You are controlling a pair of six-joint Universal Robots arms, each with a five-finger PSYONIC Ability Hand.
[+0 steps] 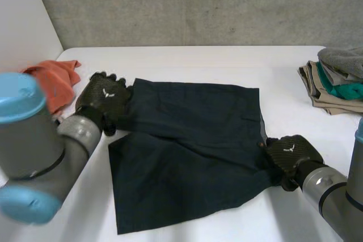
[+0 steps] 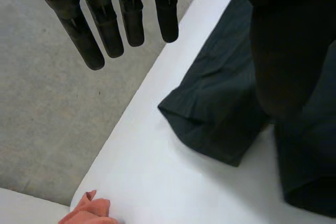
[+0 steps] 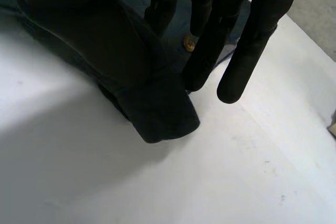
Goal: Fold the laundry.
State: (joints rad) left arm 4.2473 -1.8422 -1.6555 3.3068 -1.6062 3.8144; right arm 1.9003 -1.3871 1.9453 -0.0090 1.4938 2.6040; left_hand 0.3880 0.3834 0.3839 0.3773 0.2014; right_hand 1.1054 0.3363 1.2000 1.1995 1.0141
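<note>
Dark garment is spread flat on white table, between the two hands. Left hand is released, fingers straight, just beside the garment's far corner. The garment's side edge is pinched by right hand, with a brass button at its fingers.

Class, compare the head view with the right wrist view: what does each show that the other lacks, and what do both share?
The head view adds the orange cloth, the stack of folded clothes and the left hand. The right wrist view adds a brass button on the dark shorts. Shared: the dark shorts on the white table, with the right hand at their edge.
</note>
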